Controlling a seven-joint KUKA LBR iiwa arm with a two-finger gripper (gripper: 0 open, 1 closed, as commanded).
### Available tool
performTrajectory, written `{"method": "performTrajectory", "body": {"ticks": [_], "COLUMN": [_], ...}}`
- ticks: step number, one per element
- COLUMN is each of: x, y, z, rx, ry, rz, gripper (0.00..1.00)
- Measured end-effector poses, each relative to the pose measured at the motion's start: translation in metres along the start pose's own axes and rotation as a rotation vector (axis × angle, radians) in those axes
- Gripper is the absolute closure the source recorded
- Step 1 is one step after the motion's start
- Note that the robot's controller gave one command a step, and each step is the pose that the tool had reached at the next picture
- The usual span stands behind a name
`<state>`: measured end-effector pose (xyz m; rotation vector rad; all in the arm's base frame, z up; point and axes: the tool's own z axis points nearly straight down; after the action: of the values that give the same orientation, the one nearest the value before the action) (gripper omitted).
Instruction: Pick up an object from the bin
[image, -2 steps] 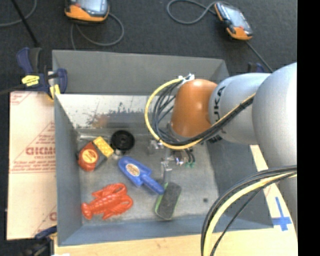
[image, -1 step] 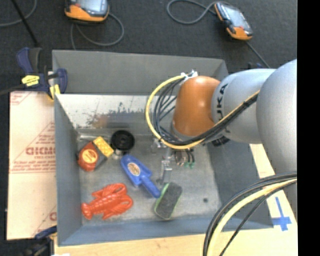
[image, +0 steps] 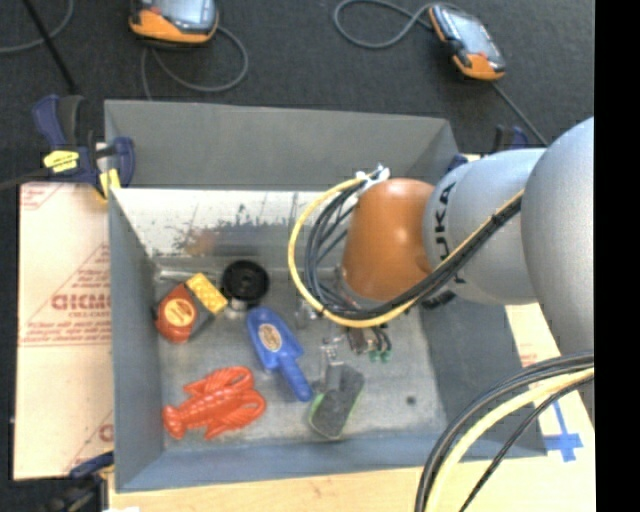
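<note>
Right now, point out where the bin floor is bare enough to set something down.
Barest: the bin floor right of the grey-green pad, toward the front-right corner. A narrower strip runs between the orange lobster and the orange cylinder. Crowded: centre-left, round the blue toy and black disc.

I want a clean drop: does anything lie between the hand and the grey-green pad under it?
Nothing visible does. The hand sits right above the pad; the blue toy lies close beside the pad, not over it.

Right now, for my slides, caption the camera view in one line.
Robot hand close to a grey-green pad in the bin, blue toy and red lobster alongside.
</note>
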<state>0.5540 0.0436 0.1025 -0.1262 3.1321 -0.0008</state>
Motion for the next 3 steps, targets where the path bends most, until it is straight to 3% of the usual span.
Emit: {"method": "performTrajectory", "body": {"ticks": [1, 2, 3], "x": [0.019, 0.008, -0.031], "y": [-0.042, -0.022, -0.017], "z": [0.021, -0.027, -0.040], "rx": [-0.003, 0.001, -0.004], "ry": [0.004, 0.010, -0.015], "rz": [0.073, 0.101, 0.144], "gripper": [0.00, 0.00, 0.00]}}
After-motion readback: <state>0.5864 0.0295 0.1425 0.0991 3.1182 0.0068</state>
